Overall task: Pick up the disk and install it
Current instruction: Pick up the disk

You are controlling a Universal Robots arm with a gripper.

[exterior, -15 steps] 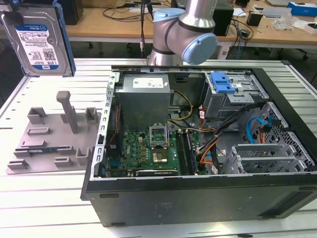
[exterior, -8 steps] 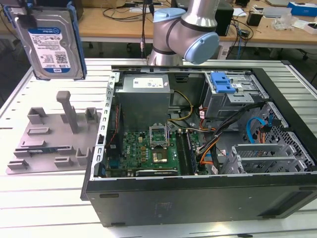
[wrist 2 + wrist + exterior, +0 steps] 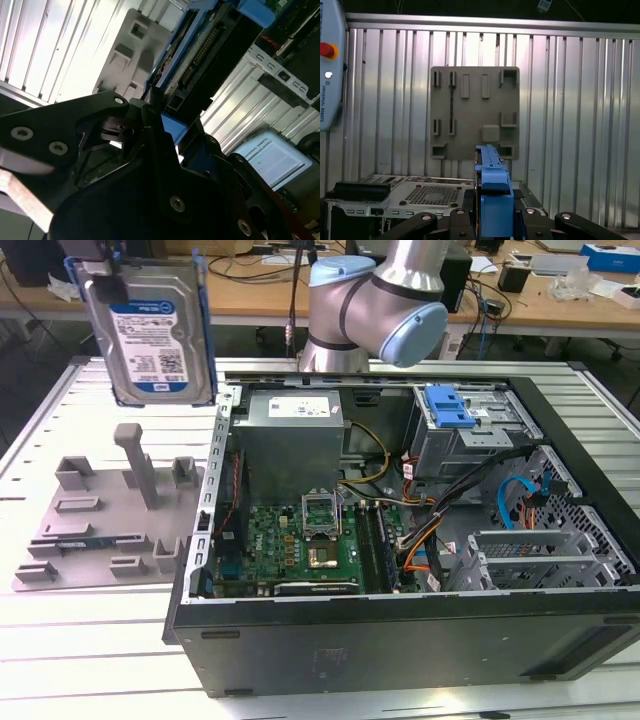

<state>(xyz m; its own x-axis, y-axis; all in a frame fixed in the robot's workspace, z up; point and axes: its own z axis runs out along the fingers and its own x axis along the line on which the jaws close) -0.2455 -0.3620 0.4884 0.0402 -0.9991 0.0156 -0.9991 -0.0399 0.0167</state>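
The fingers [image 3: 460, 222] are clenched on the disk [image 3: 492, 185], one on each side of its blue frame. The gripper [image 3: 495, 220] thus holds it by one narrow end, and the rest of the disk sticks out past the fingertips.

In the exterior view the disk [image 3: 148, 325] hangs upright in the air, label facing the camera. It is well above the grey plate [image 3: 110, 510] and clear of the plate's tall post [image 3: 135, 465]. The gripper [image 3: 100, 262] sits at its upper edge.

In the first wrist view the grey plate [image 3: 474, 112] lies flat on the ribbed metal table [image 3: 580, 125], straight beyond the disk's free end.

In the second wrist view the disk [image 3: 200, 55] shows its dark underside and a row of connector pins. The black gripper body [image 3: 150, 200] hides just where the pads meet the frame; the grip seems to be close to the end.

The open computer case [image 3: 400, 540] lies just beside the plate, on the exterior view's right of it.
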